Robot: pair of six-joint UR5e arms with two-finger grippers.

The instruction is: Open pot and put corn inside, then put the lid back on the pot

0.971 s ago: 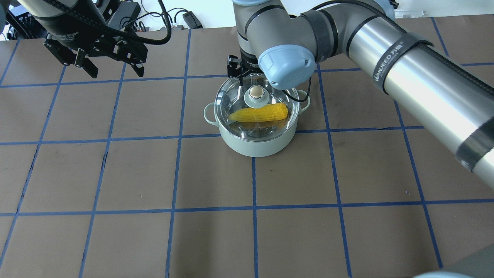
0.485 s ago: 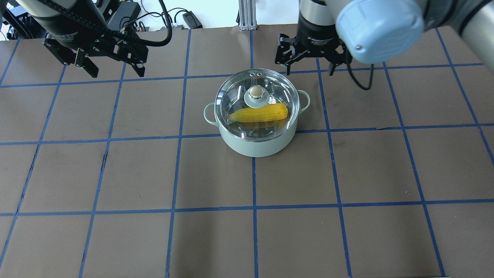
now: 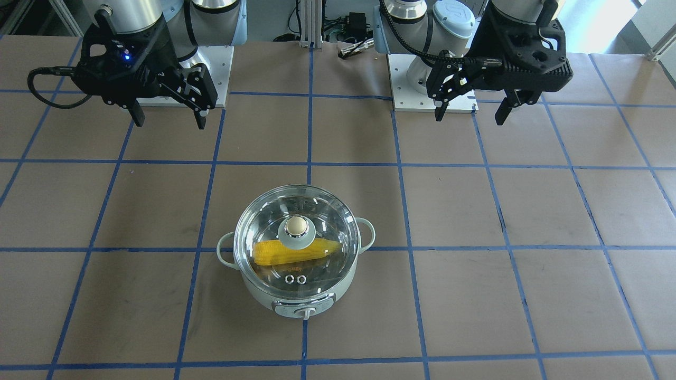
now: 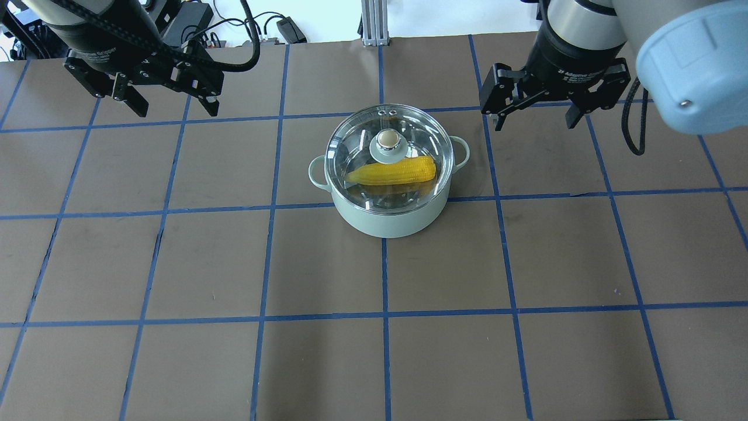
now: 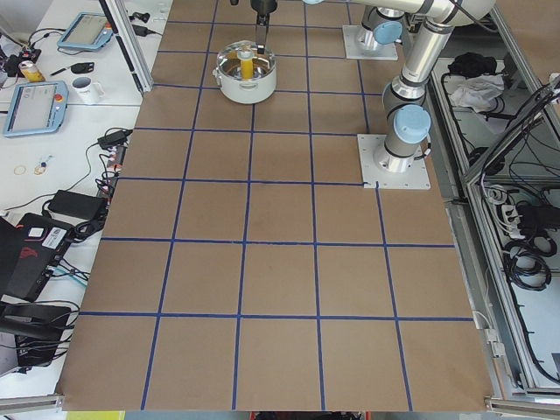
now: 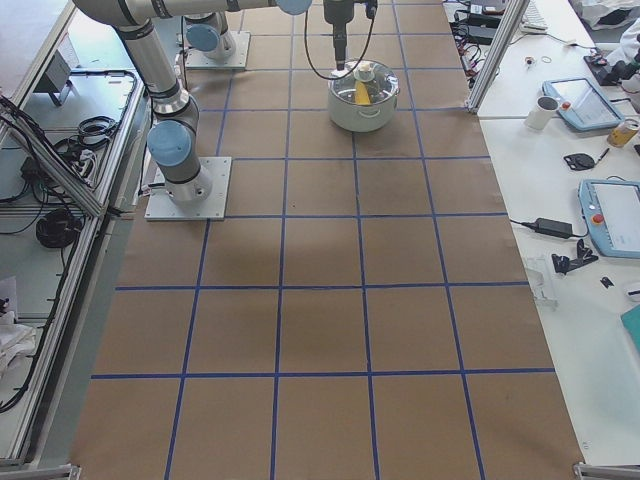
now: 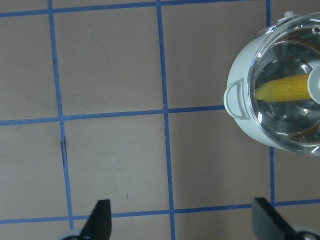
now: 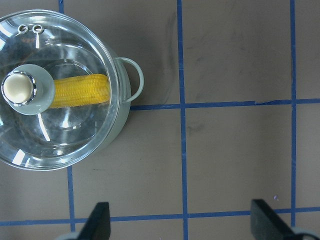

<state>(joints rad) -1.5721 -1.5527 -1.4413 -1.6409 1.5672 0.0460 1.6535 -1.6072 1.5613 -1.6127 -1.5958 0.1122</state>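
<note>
Clear glass dome lid is sitting, apparently flush, on round mint-green pot over yellow corn ear. Left gripper, right gripper hovering clear, fingers spread; worth confirming seating.

Overhead and front-facing cameras look down from opposite sides of the table; side cameras watch from its far ends. Close wrist cameras look straight down. All share the pot, ahead of the left gripper and right gripper.
</note>
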